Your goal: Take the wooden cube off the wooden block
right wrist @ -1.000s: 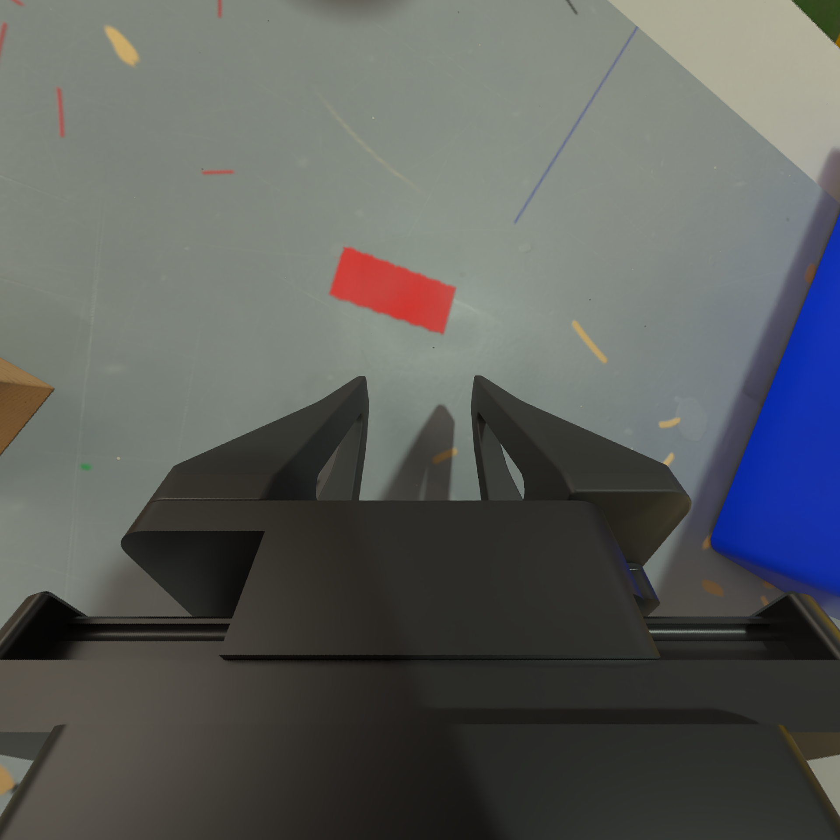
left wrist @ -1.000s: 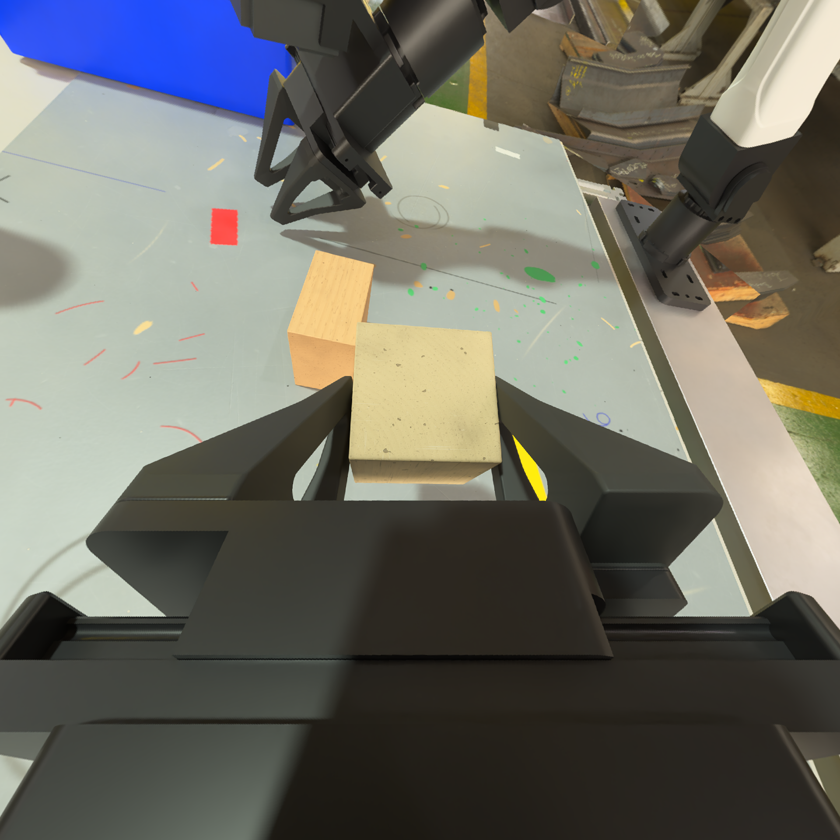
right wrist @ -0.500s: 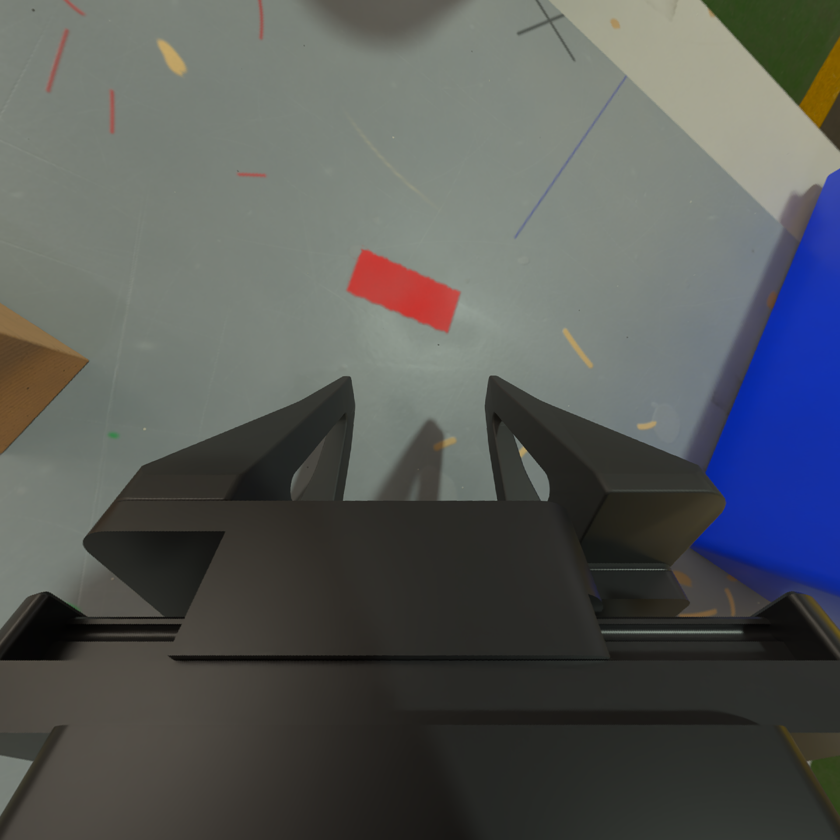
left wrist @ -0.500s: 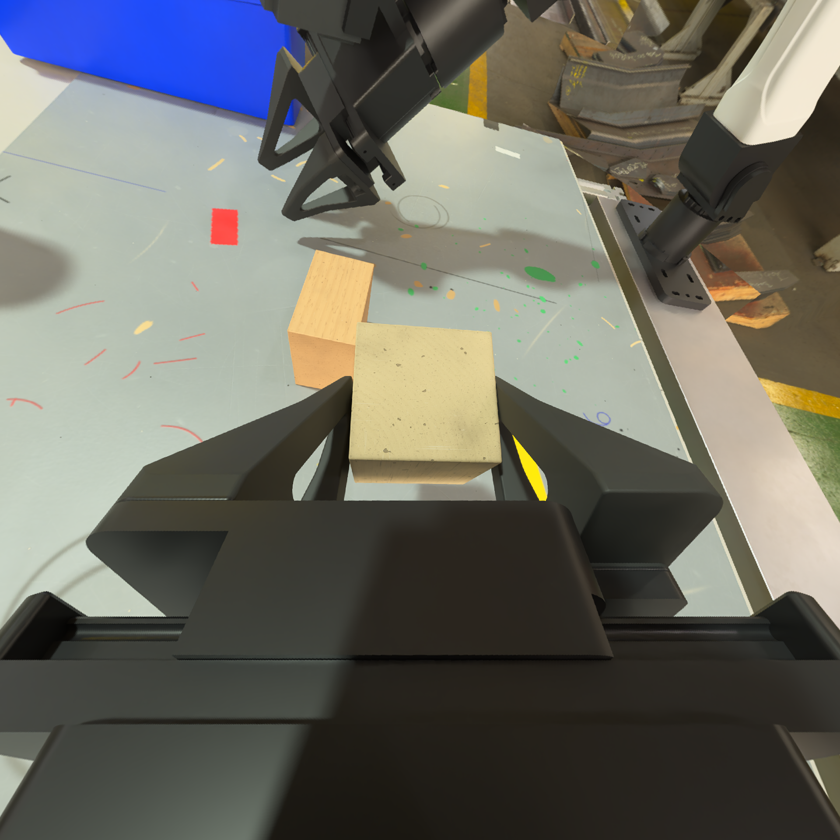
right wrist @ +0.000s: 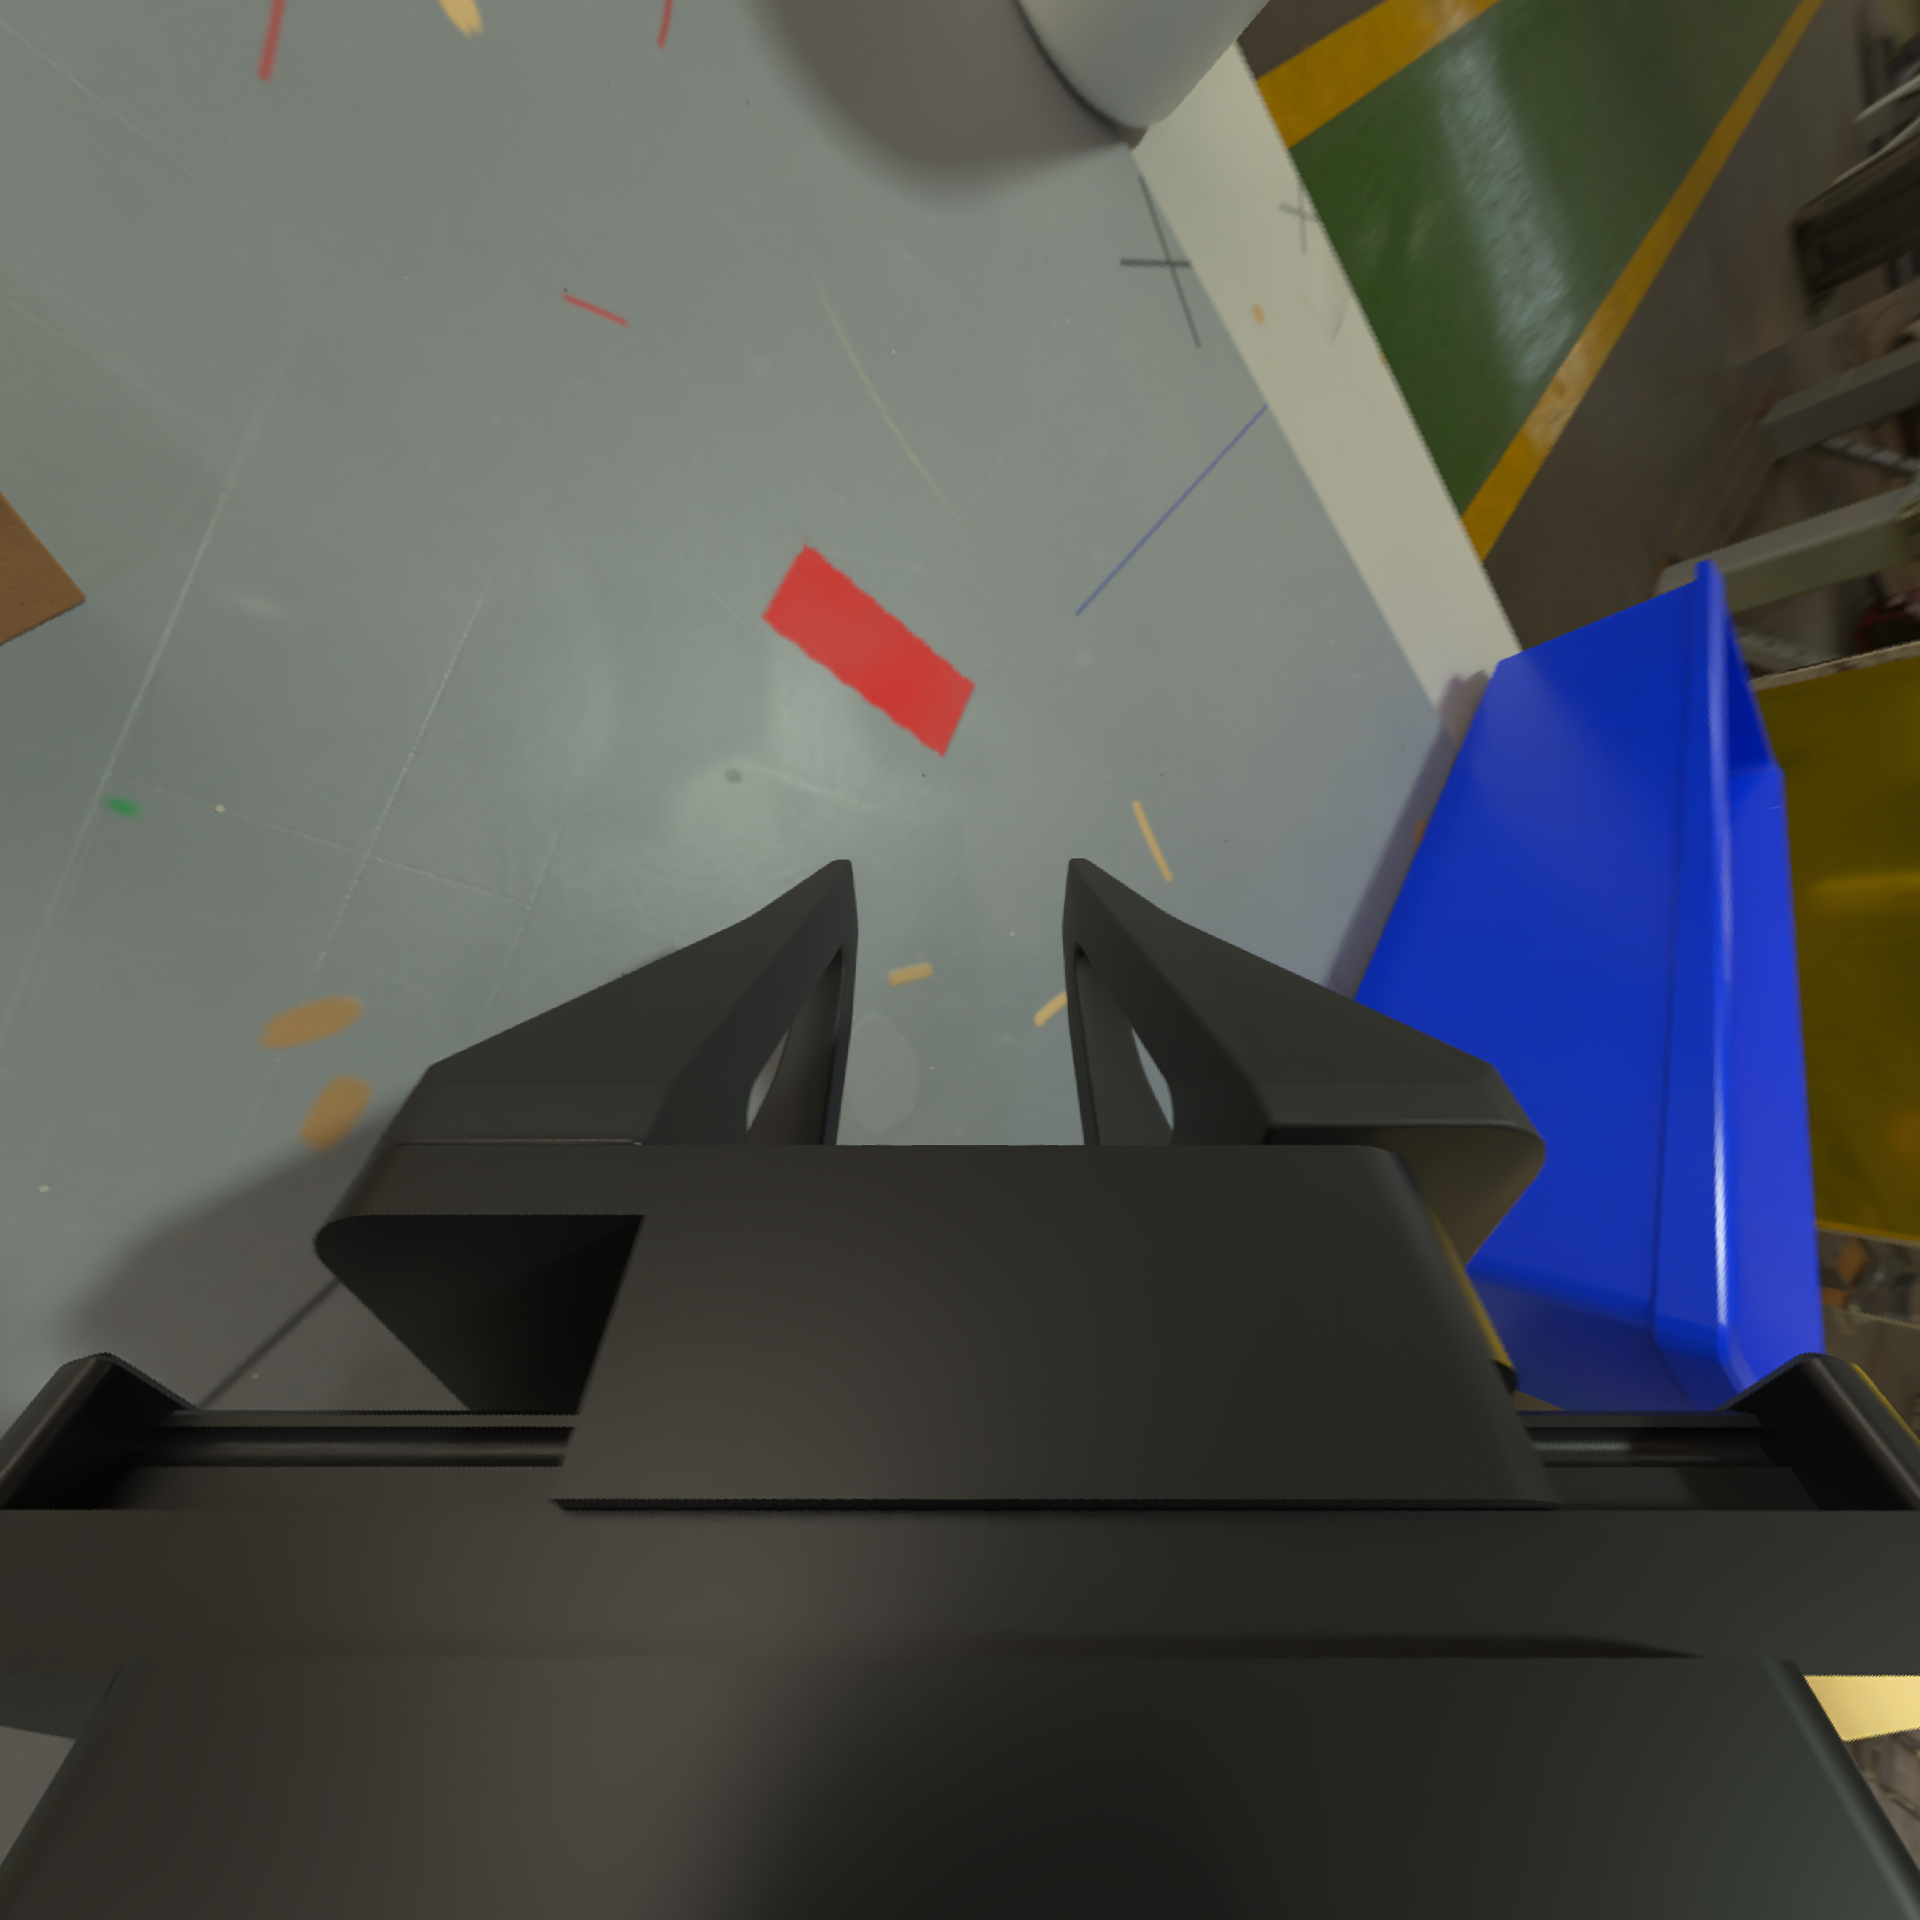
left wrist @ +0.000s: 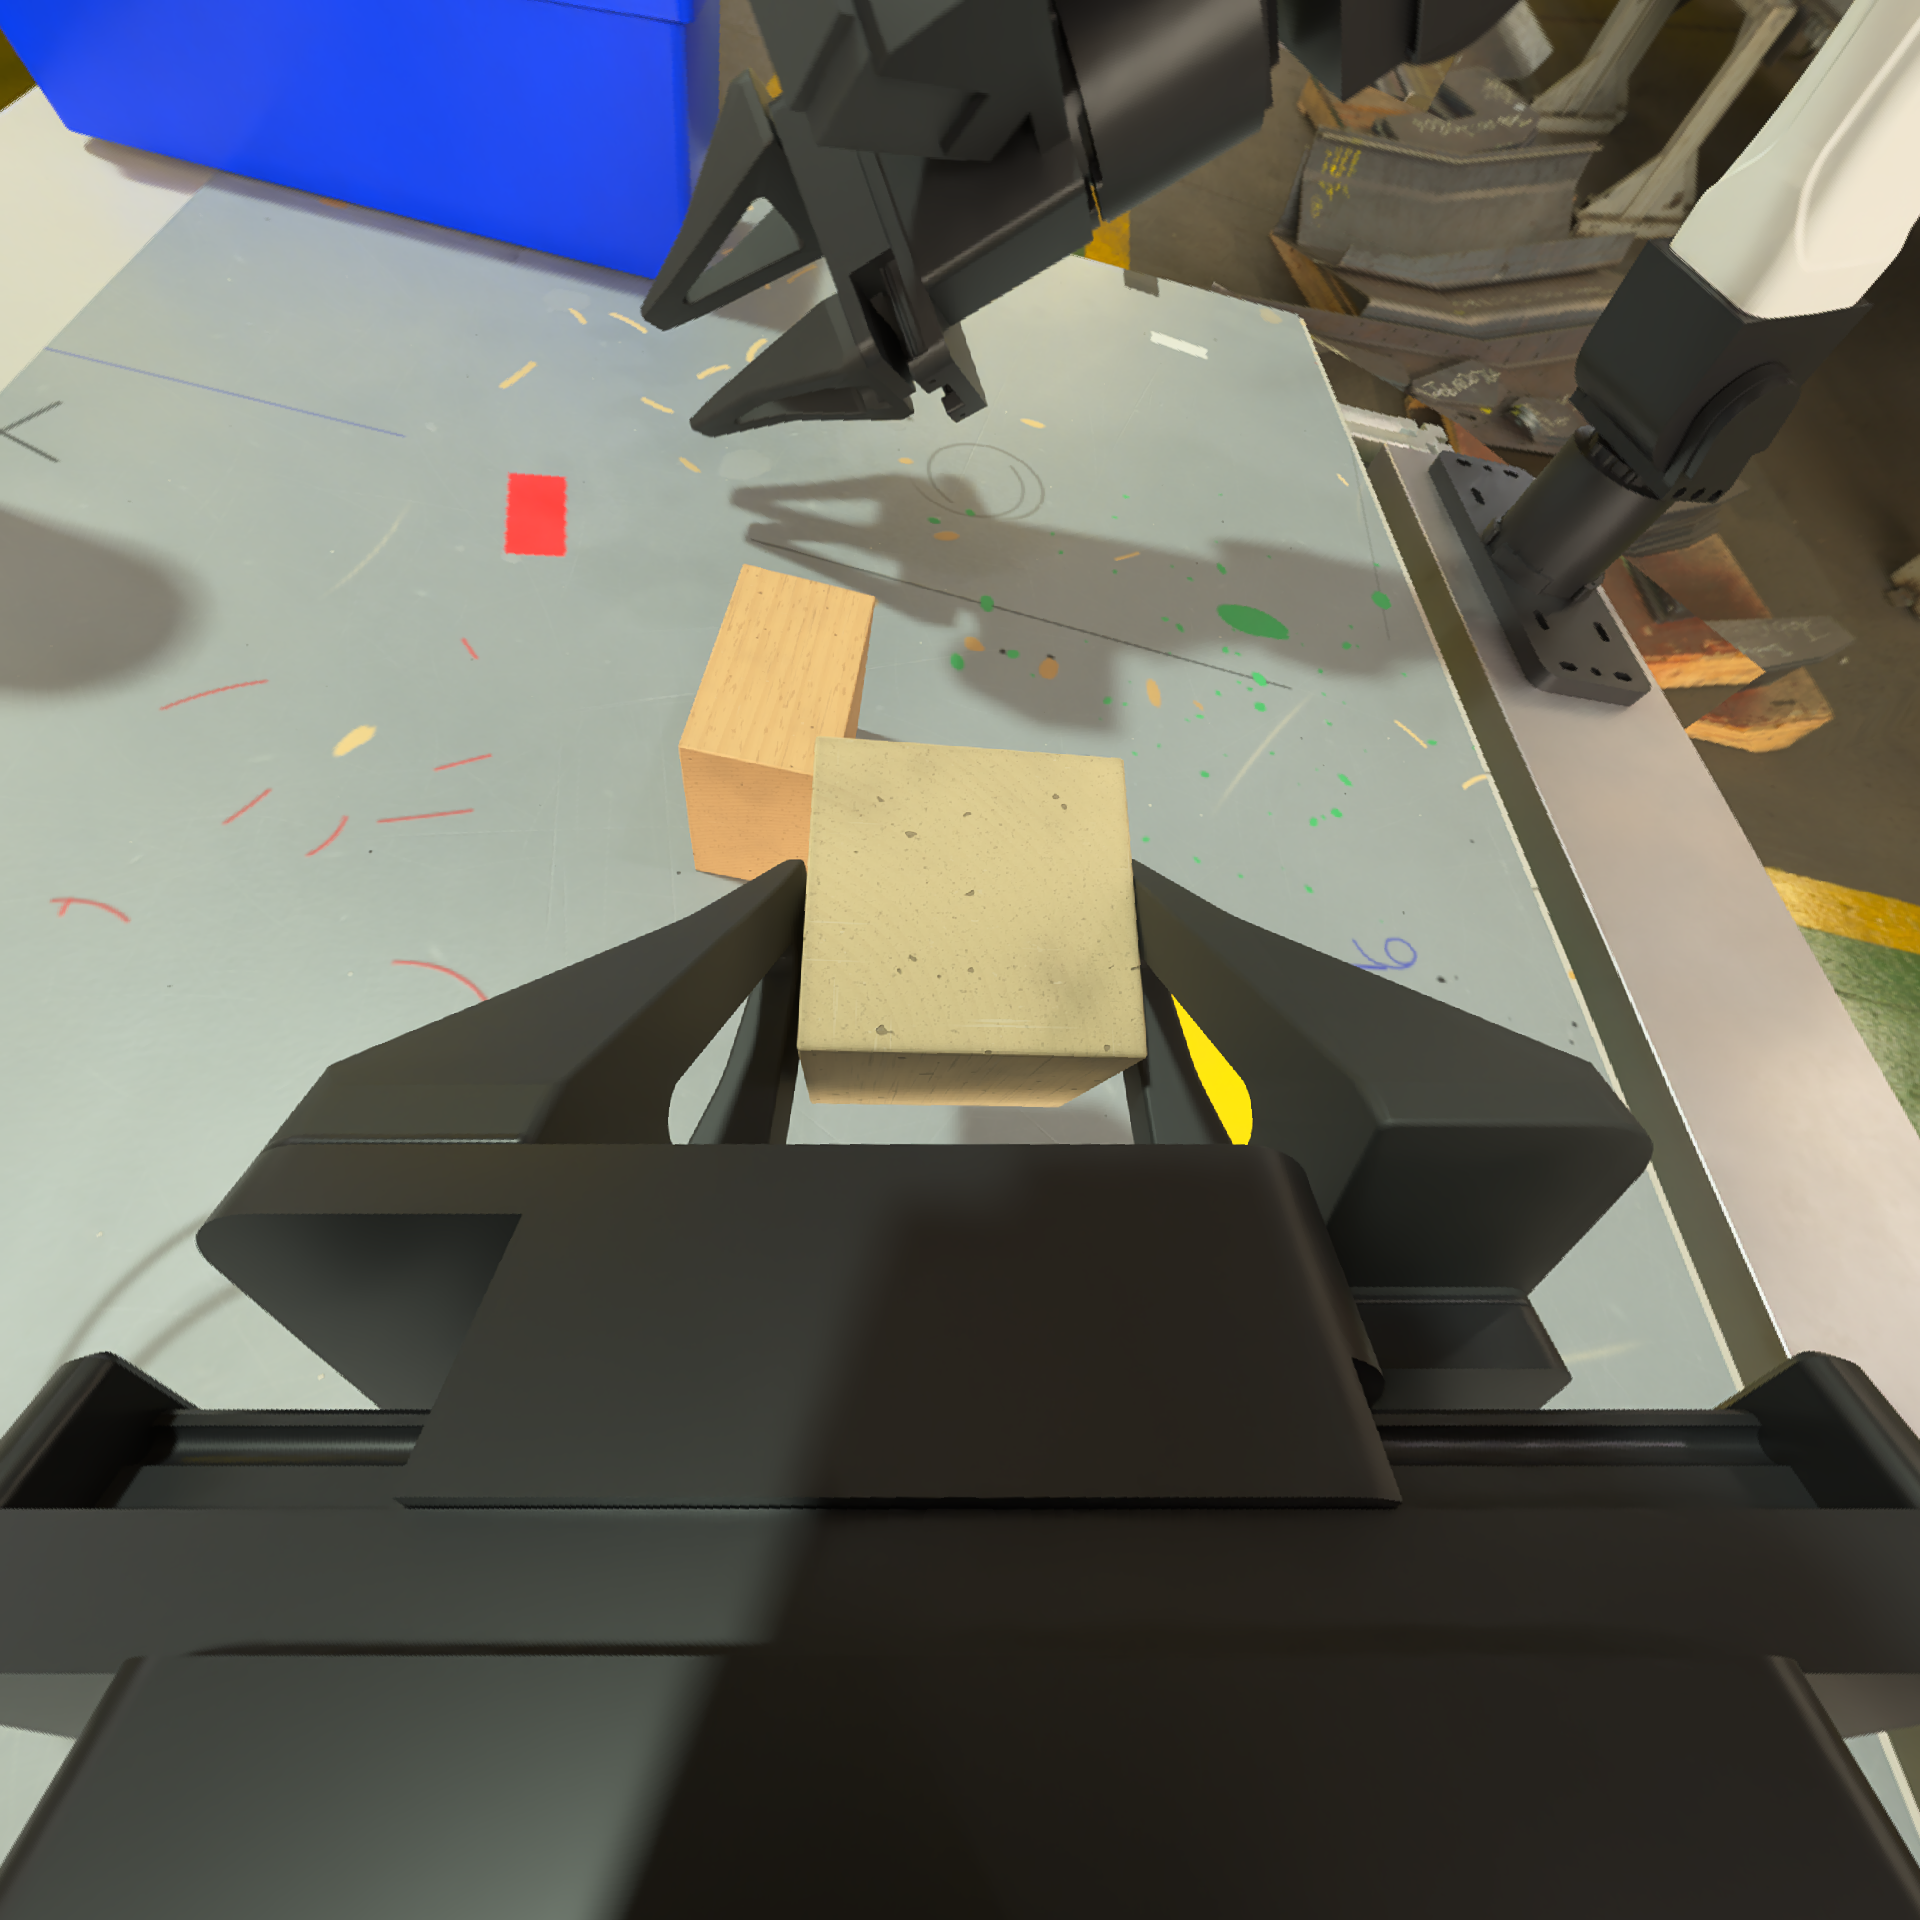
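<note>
My left gripper is shut on the pale wooden cube and holds it clear of the table. The orange wooden block lies on the table just beyond and left of the cube, which hides its near right corner. One corner of the block shows at the left edge of the right wrist view. My right gripper is open and empty, raised above the table near the blue bin. It also shows in the left wrist view, beyond the block.
A blue bin stands at the table's far left corner, close to my right gripper. A red patch marks the table. The right arm's base is bolted beside the table's right edge.
My right gripper has risen and swung away from the block toward the blue bin. The left gripper and the cube have shifted slightly.
</note>
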{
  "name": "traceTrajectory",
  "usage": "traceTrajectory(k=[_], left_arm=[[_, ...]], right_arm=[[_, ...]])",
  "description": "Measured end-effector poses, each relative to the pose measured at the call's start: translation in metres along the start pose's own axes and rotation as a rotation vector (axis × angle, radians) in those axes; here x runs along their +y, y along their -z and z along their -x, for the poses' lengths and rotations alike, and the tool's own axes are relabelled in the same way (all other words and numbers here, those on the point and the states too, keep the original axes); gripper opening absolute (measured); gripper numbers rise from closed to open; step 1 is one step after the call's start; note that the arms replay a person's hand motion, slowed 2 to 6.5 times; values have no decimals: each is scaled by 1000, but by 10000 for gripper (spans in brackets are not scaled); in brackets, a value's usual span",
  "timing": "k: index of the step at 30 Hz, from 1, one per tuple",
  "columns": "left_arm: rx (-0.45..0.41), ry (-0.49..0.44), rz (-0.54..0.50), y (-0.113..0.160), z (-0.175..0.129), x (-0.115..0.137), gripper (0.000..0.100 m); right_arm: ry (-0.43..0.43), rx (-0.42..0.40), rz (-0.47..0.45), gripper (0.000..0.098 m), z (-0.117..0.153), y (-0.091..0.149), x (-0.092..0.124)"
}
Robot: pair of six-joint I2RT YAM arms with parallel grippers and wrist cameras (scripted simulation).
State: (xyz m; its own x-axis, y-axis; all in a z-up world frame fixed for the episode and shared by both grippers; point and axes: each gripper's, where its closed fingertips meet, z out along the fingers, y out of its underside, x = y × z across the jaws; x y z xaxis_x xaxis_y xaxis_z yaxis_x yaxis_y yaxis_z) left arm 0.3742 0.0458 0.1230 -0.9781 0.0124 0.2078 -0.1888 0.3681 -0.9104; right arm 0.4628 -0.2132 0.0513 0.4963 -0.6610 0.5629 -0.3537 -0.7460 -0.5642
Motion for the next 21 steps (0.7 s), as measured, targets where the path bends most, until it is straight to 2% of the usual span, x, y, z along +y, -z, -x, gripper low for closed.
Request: traceTrajectory(k=[3, 8, 14, 18, 21], left_arm=[[-2, 3, -1, 1, 1, 0, 483], [-3, 5, -2, 1, 1, 0, 483], [-3, 5, -1, 1, 1, 0, 483], [-2, 3, -1, 1, 0, 0, 483], [-1, 0, -1, 0, -1, -1, 483]], right_arm=[[26, 31, -30, 269, 0, 5, 1], [11, 8, -51, 193, 8, 9, 2], [-97, 8, -96, 124, 7, 12, -5], [-191, 65, -107, 85, -2, 13, -10], [-203, 131, -69, 84, -6, 10, -10]])
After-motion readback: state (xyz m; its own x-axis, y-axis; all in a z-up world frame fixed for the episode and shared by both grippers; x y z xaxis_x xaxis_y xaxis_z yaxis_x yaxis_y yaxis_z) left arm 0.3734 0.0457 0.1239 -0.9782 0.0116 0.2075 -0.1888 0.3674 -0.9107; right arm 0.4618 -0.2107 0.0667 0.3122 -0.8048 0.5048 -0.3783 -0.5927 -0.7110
